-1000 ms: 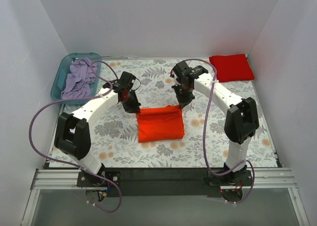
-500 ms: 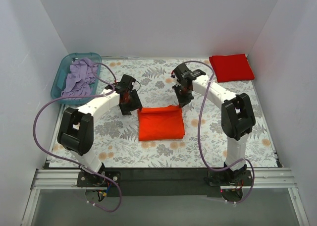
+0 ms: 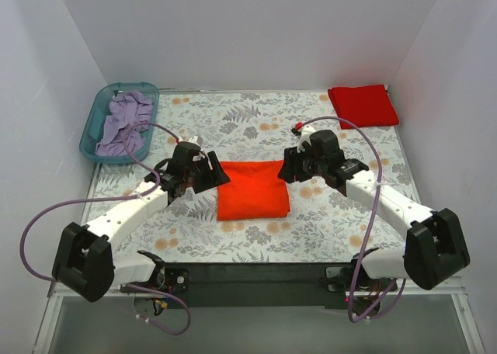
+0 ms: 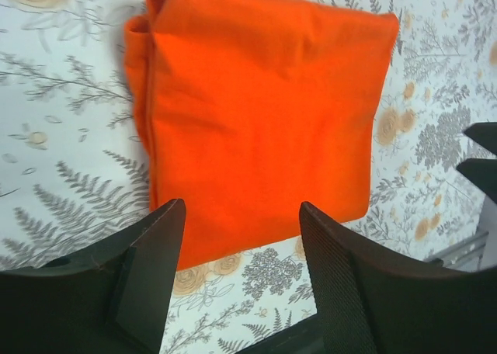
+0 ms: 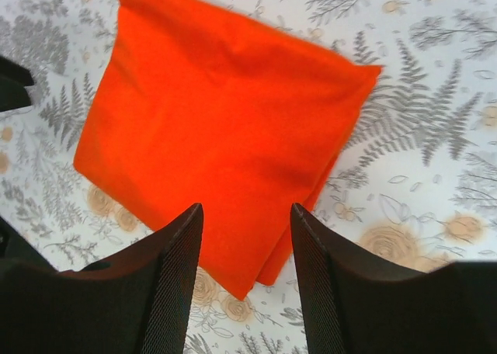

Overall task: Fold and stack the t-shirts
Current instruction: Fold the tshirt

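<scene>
A bright orange t-shirt [image 3: 251, 189] lies folded into a flat rectangle in the middle of the flowered table; it also fills the left wrist view [image 4: 256, 113] and the right wrist view [image 5: 217, 129]. A deeper red t-shirt [image 3: 363, 105] lies folded at the far right corner. My left gripper [image 3: 216, 175] hovers by the orange shirt's left upper corner, open with nothing between its fingers [image 4: 159, 253]. My right gripper [image 3: 286, 170] hovers at the shirt's right upper corner, open and empty too, fingers [image 5: 182, 253] apart above the cloth.
A teal bin [image 3: 99, 118] holding crumpled lavender cloth [image 3: 124, 123] stands at the far left corner. White walls enclose the table on three sides. Purple cables loop from both arms. A black rail [image 3: 256, 276] runs along the near edge.
Both grippers have opened and stayed near the orange shirt's far edge. The shirt now lies flat and folded.
</scene>
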You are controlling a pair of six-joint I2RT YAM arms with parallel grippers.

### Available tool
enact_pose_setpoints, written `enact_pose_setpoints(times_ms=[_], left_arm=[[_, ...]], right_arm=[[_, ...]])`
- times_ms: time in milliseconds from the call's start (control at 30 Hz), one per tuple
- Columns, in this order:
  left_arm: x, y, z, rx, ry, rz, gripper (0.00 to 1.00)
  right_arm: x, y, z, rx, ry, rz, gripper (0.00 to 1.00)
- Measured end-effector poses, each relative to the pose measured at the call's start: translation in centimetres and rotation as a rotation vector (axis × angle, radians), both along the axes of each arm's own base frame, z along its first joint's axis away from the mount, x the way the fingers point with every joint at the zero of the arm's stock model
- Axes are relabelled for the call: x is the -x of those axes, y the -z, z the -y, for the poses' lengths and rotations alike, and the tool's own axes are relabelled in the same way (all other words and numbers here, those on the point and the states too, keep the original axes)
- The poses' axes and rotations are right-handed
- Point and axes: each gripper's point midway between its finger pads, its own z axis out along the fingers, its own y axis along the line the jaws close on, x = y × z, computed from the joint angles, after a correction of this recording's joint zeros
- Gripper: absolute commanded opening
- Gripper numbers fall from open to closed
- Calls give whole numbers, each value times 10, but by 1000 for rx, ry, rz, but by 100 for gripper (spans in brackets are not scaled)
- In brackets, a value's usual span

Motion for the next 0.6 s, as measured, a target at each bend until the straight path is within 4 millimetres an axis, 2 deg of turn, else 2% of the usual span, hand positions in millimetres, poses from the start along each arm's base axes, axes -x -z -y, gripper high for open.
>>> enact_pose_setpoints(times_ms=[67, 100, 300, 467, 600], left_arm=[[-3, 9, 9, 23, 29, -8, 49], [-7, 14, 14, 32, 37, -11, 42], [-52, 33, 34, 82, 39, 5, 27], [-98, 57, 26, 117, -34, -6, 15], [-108, 92, 9, 120, -93, -76, 15]], right_arm=[[3, 11, -8, -50, -37, -29, 53], [0, 14, -12, -78, -47, -41, 53], [-38, 21, -30, -263, -79, -67, 51], [-70, 48, -40, -378, -92, -155, 47], [-86, 84, -38, -436, -67, -257, 46]])
